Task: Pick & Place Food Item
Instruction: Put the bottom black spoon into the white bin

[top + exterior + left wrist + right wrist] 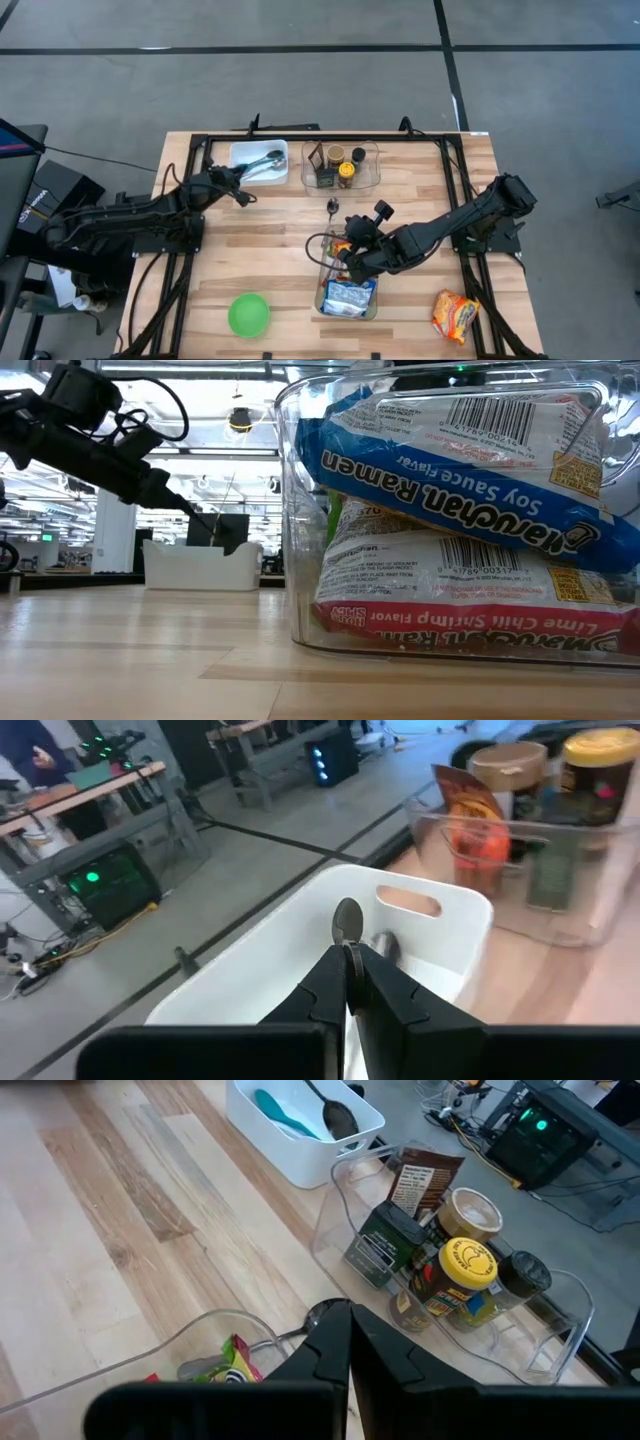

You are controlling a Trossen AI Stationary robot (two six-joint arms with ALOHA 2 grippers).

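Item: bench (250, 270), wooden, seen from above, carrying the following.

1. Clear bin (345, 285), lower centre of the high view. Noodle packets are held inside it; in the low view a blue soy sauce packet (470, 450) is seen lying on top of a red-banded shrimp packet (470, 610), both pressed against the near wall.

2. Loose noodle packet (455, 315), orange, lower right of the high view, lying on the bench well apart from the bin. This is judged to be the food item not yet placed.

3. Right claw (348, 262), over the upper end of the clear bin, fingers pressed together, nothing pinched as far as can be seen.

4. Left claw (246, 198), upper left of centre in the high view, just beside the white tub (258, 163). Fingers pressed together; whether anything is pinched cannot be told. A spoon (347, 920) is seen just past the fingertips, in the tub.

5. Clear tray of jars (342, 167), upper centre. A yellow-lidded jar (468, 1262) and neighbours stand close-packed.

6. Green bowl (249, 314), lower left.

Risks noted:
- If the right arm dips low across the bin, a sideways swing toward the loose packet could catch the rim and drag or tip the bin.
- The bin is judged already crowded; a further packet could sit proud and slide out.
- A closed claw, if lowered unopened, would push the packet rather than take it.
- The packet is soft and slippery; a shallow pinch at its edge could let it slip.
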